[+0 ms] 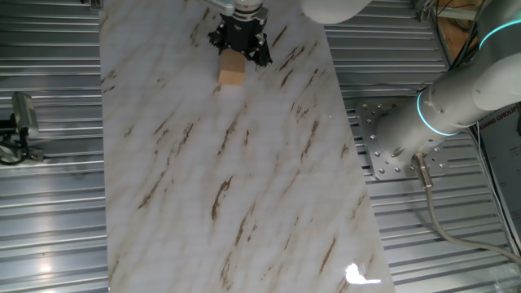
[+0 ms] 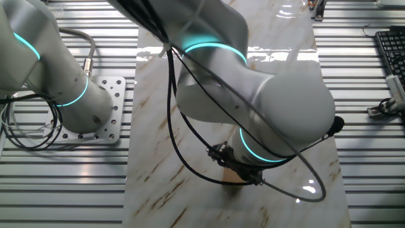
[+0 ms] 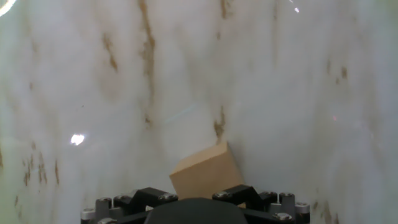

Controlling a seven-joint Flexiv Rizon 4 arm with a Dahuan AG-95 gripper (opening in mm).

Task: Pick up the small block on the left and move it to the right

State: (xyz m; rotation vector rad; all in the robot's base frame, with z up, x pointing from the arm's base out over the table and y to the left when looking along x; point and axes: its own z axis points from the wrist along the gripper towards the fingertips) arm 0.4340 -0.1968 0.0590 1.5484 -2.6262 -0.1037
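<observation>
Near one short end of the marble tabletop (image 1: 244,187), the black gripper (image 1: 238,50) stands over the block (image 1: 232,71), a plain light-tan wooden cube. From one fixed view the block shows just below the gripper, close to the tabletop's midline between the long edges; it rests on the surface. From the hand view the block (image 3: 206,172) sits at the bottom centre, rotated so that one corner points away from the camera, its near side hidden behind the gripper body (image 3: 196,208). The fingers are visible at the bottom of the hand view, but the gripper is not grasping the block. From the other fixed view the white arm (image 2: 266,107) covers part of the scene, and only a sliver of the block (image 2: 230,177) shows under the wrist.
</observation>
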